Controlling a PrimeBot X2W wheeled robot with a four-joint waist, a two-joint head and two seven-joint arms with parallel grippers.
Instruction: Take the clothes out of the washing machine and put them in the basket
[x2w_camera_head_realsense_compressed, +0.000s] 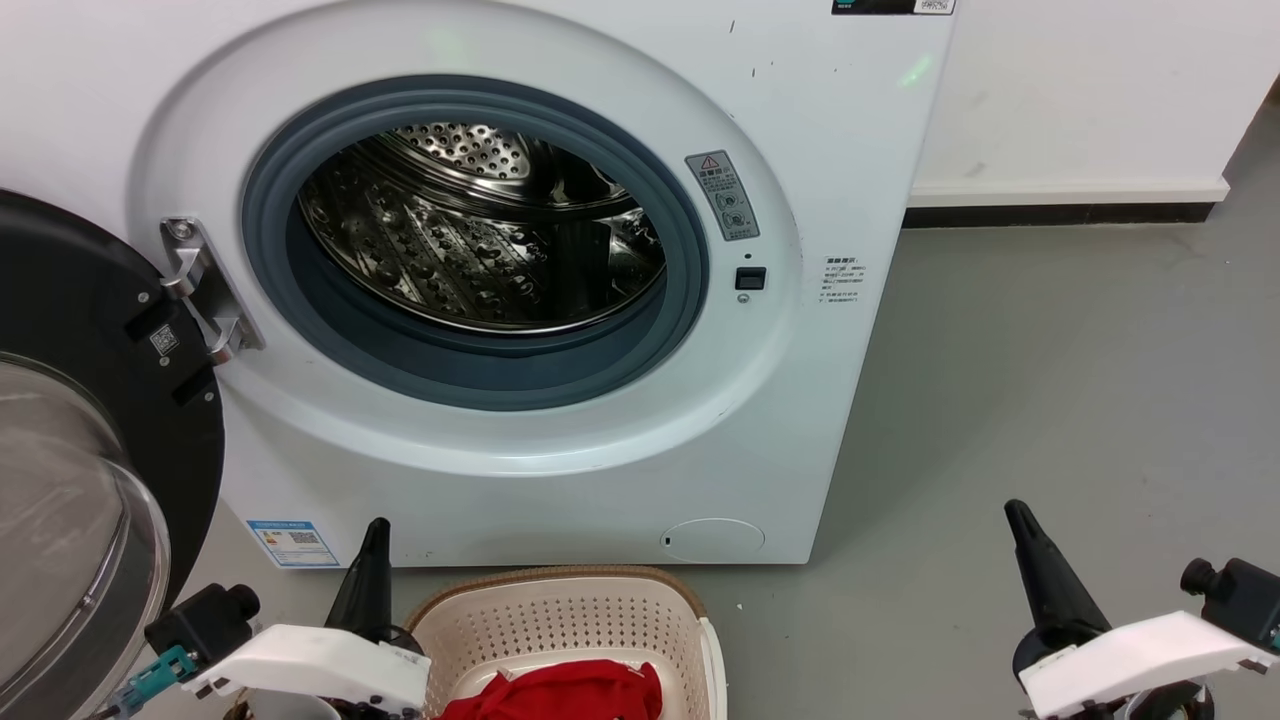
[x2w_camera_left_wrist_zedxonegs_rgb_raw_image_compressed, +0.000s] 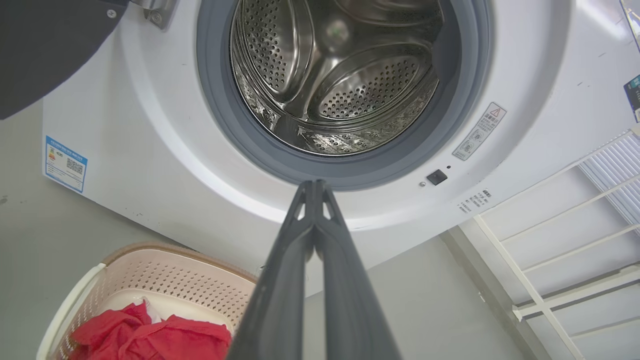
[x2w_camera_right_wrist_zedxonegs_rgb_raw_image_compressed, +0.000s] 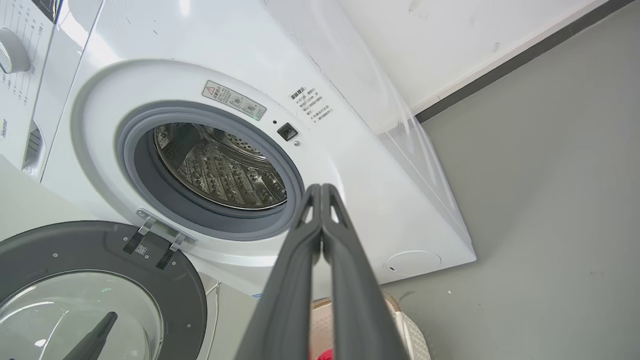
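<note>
The red clothes (x2w_camera_head_realsense_compressed: 570, 692) were seen heaped in the cream basket (x2w_camera_head_realsense_compressed: 560, 612), which was set on the floor (x2w_camera_head_realsense_compressed: 1050, 380) just before the washer (x2w_camera_head_realsense_compressed: 860, 150). The glossy, perforated steel drum (x2w_camera_head_realsense_compressed: 480, 230) was shown bare, as far as could be seen. The left tool (x2w_camera_head_realsense_compressed: 376, 530), just beside the basket, was nearer the clothes than the right tool (x2w_camera_head_realsense_compressed: 1018, 515). Both tools were closed on nothing. No long axis could be told in the soft, crumpled fabric. The task was judged all but done.

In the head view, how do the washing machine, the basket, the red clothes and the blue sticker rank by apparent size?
1. washing machine
2. basket, cut by the bottom edge
3. red clothes, also cut off
4. blue sticker
Basket and clothes lie nearer the camera.
</note>
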